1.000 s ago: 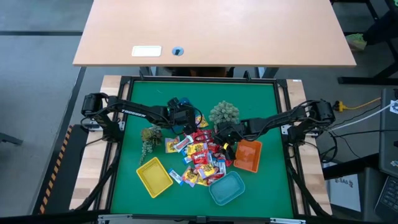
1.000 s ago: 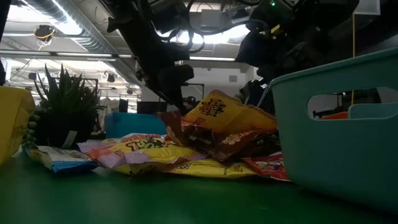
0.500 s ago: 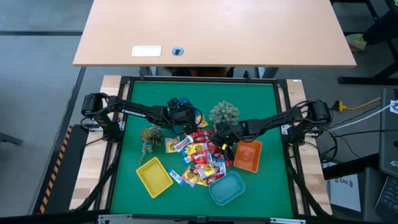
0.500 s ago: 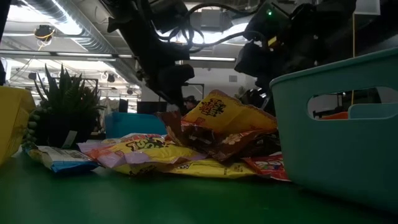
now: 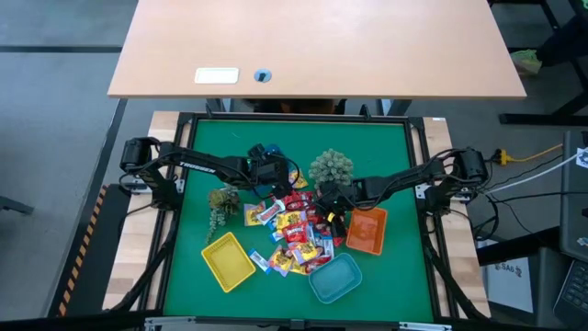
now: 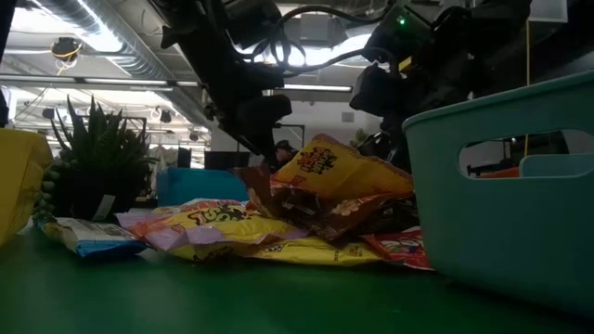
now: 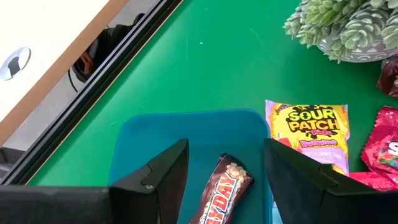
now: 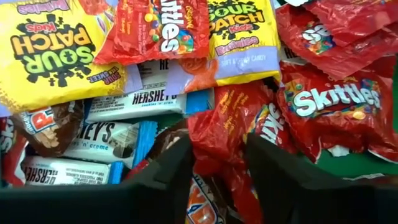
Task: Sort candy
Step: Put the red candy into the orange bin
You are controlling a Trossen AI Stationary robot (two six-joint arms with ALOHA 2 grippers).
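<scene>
The candy lies in a heap at the middle of the green table, with red Skittles, yellow Sour Patch, blue-and-white Hershey's and brown wrappers. My left gripper hangs open over the blue tray, at the heap's far-left side. A brown PayDay bar lies flat in that tray, between the fingers. My right gripper is open, low over the heap's right side. Its fingers stand on either side of a crumpled red wrapper. My right gripper comes down on the heap from above, one finger on each side of the crumpled red wrapper. I cannot tell whether the fingers touch it. The wrapper lies on the other sweets.
An orange tray sits right of the heap, a teal tray near it and a yellow tray near-left. One green plant stands behind the heap, another to its left. Bare green table lies along the edges.
My right gripper has come down a little over the candy heap.
</scene>
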